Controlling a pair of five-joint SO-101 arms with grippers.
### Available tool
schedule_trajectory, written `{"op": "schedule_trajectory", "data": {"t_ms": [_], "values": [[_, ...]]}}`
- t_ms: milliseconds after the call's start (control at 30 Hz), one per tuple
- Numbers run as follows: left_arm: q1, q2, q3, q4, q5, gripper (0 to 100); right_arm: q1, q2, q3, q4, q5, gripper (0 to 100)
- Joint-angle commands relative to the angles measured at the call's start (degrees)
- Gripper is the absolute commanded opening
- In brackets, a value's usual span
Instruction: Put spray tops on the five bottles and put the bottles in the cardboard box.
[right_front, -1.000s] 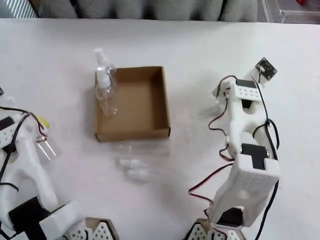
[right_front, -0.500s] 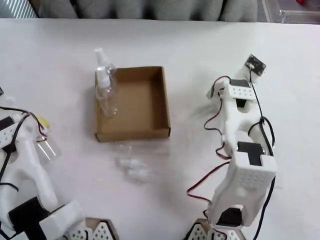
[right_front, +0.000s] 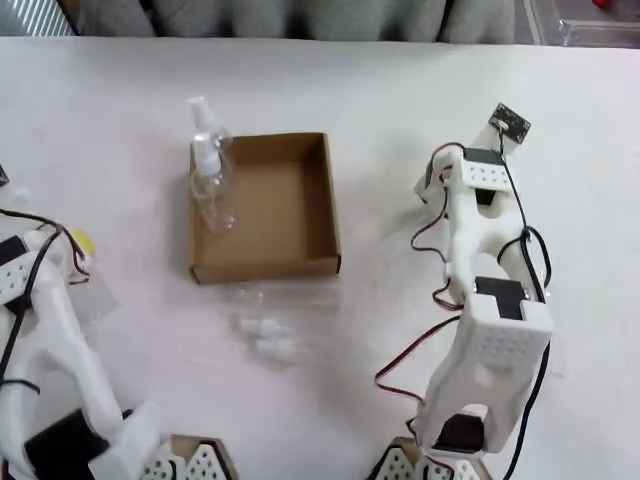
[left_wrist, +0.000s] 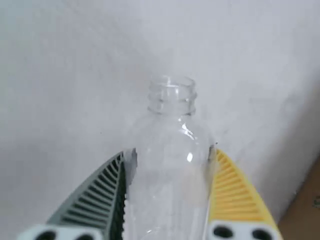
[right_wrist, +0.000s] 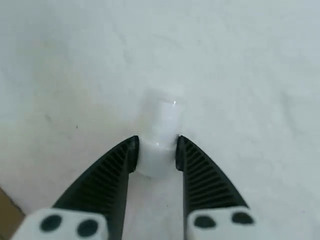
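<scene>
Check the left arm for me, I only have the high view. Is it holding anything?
Observer: Yes. In the left wrist view the left jaws are closed on a clear bottle, one on each side of its body.
Operator: Capped?
Observer: No. Its threaded neck is bare and open, with no spray top on it.
Operator: And the right arm?
Observer: In the right wrist view the right jaws are pinching a white spray top, with the white table behind it.
</scene>
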Motion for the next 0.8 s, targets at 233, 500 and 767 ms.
{"op": "schedule_trajectory", "data": {"t_ms": [233, 500, 767], "values": [[5.9, -31.3, 0.1, 12.9, -0.9, 5, 3.1, -5.7, -1.5, 2.9, 0.6, 1.5], [16.6, -47.3, 0.0, 13.3, -1.0, 5, 6.4, -15.4, -1.8, 8.8, 6.2, 1.5], [32.9, -53.1, 0.1, 13.3, -1.0, 5, 10.7, -32.4, -1.7, 16.0, 7.6, 1.5]]}}
